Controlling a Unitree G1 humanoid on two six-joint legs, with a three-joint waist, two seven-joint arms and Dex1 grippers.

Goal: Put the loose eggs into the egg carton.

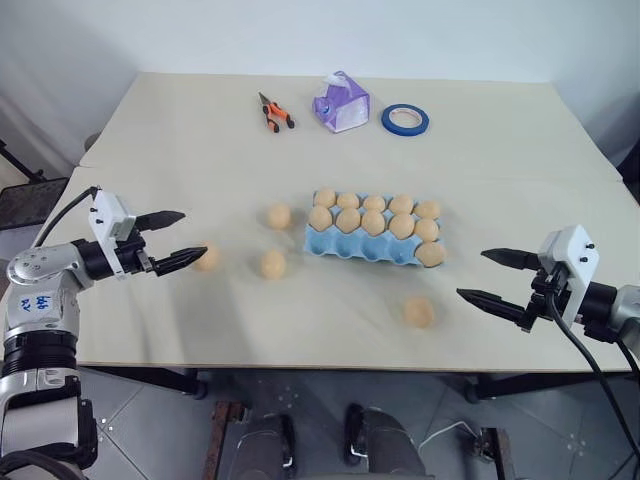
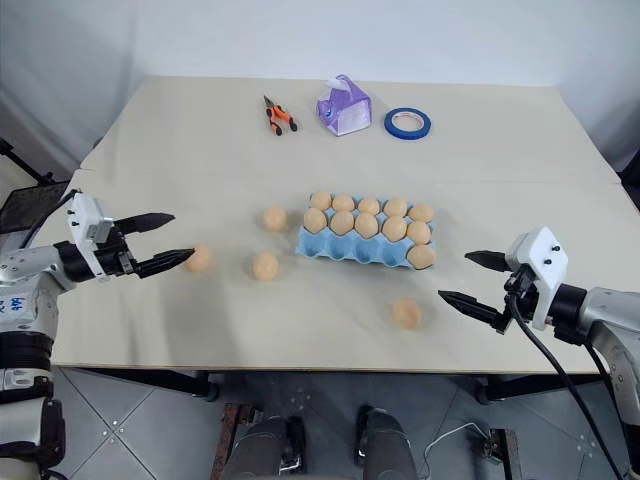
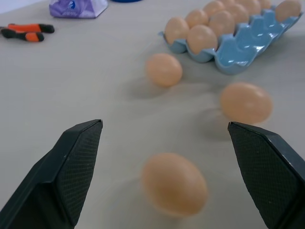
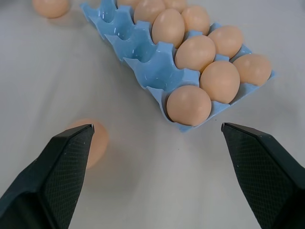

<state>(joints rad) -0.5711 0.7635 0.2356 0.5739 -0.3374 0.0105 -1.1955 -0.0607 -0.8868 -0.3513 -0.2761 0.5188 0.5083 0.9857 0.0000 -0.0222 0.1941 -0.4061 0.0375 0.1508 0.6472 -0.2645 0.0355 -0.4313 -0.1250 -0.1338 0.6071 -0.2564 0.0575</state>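
A: Look at your left claw (image 1: pixel 178 238) first. Its two black fingers are spread wide and hold nothing. One loose egg (image 1: pixel 208 258) sits on the counter (image 1: pixel 160 150) right by the fingertips.

B: And my right claw (image 1: pixel 498 279)?

A: It is spread wide too, with nothing in it. It hovers near the right end of the egg carton (image 1: pixel 345 245). Another loose egg (image 1: pixel 419 312) lies on the counter to the left of that claw, in front of the carton's right end.

B: Where are the other loose ones?

A: You have two more to the left of the carton, one egg (image 1: pixel 279 216) near its far corner and one egg (image 1: pixel 273 264) nearer to you.

B: How full is the carton?

A: The two far rows are full of eggs. The near row has one egg, at the right end, and its other cups are bare blue.

B: What is at the back?

A: Orange-handled pliers (image 1: pixel 273 112), a purple tissue pack (image 1: pixel 342 103) and a blue tape roll (image 1: pixel 405 120), well apart from the eggs.
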